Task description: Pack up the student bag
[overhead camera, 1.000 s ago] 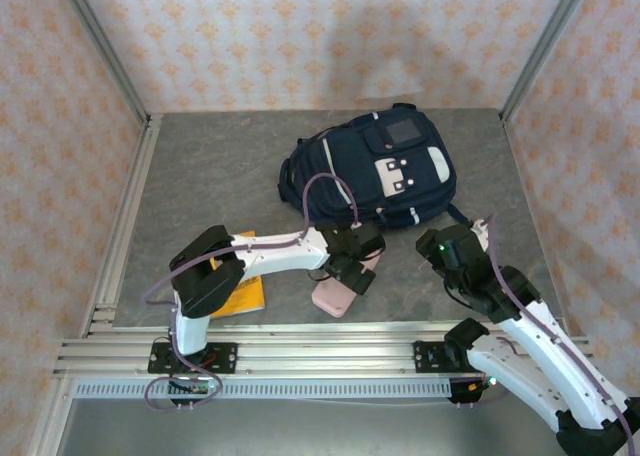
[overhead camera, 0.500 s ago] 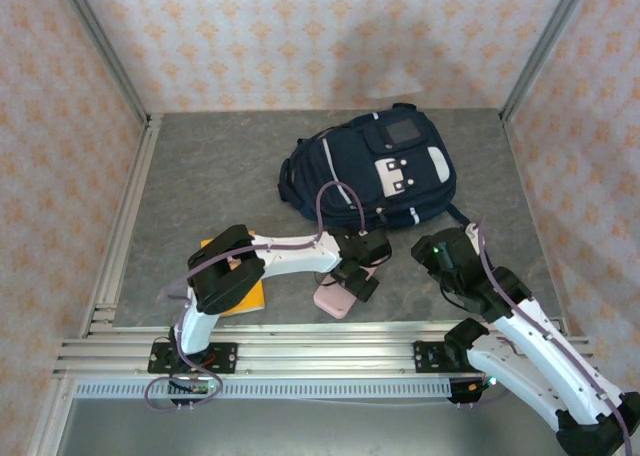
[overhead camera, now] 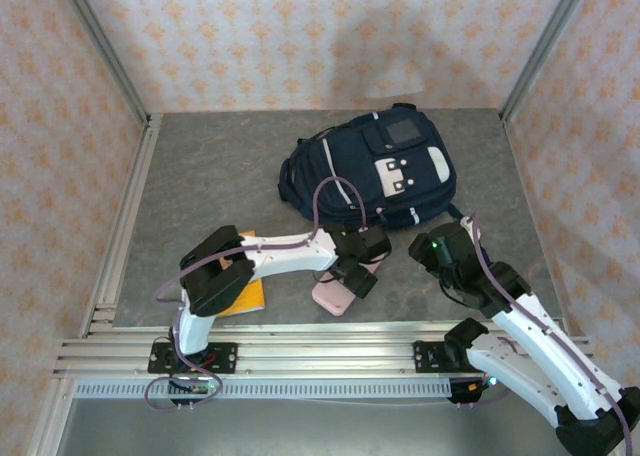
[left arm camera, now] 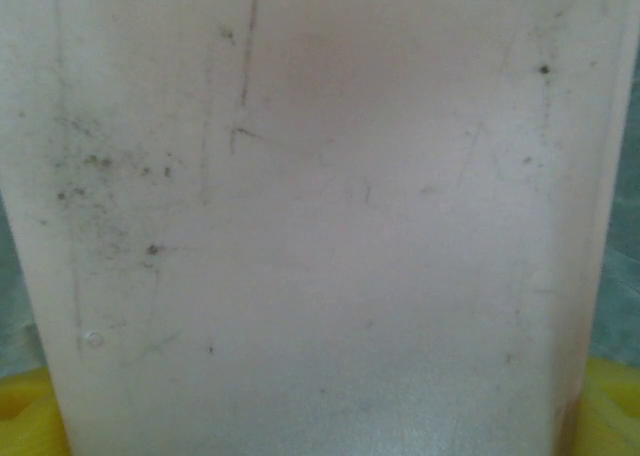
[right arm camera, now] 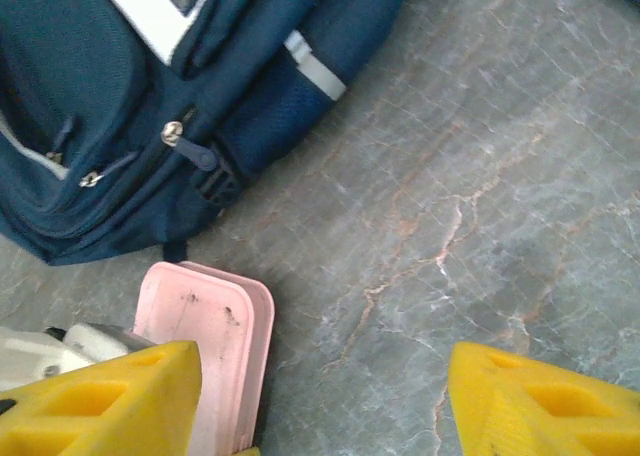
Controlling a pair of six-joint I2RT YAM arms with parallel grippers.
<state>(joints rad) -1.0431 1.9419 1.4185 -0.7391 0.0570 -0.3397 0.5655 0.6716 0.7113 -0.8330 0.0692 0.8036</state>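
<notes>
**Obscured areas.** In the left wrist view, the scuffed pink case [left arm camera: 320, 216] lies too close to the lens for its ends to be seen. One yellow fingertip [left arm camera: 25, 426] shows at 7 o'clock and the other at 5 o'clock, one at each long edge of the case. It cannot be told whether the left gripper [overhead camera: 353, 274] presses on the case or merely straddles it. In the top view, this gripper covers the far end of the case, and the left arm [overhead camera: 215, 276] hides most of a yellow book [overhead camera: 252, 294]. In the right wrist view, the case is cut off by the lower edge of the frame and by the near finger.

**Right gripper.** The right gripper [right arm camera: 320, 401] is released. Its fingers are partly open over the bare grey table [right arm camera: 450, 176], with nothing between them.

**Task item.** The student bag [overhead camera: 370, 166] lies flat on the table at 1 o'clock from the table centre. Its zips are closed. The case lies at 6 o'clock from the bag, near its lower edge but not touching it. The right gripper is at 5 o'clock from the bag.

**Change from the earlier frames.**
- The left elbow has shifted towards 3 o'clock and now covers more of the book.
- The right gripper has moved slightly towards 9 o'clock.
- The bag and the case have kept their positions.
</notes>
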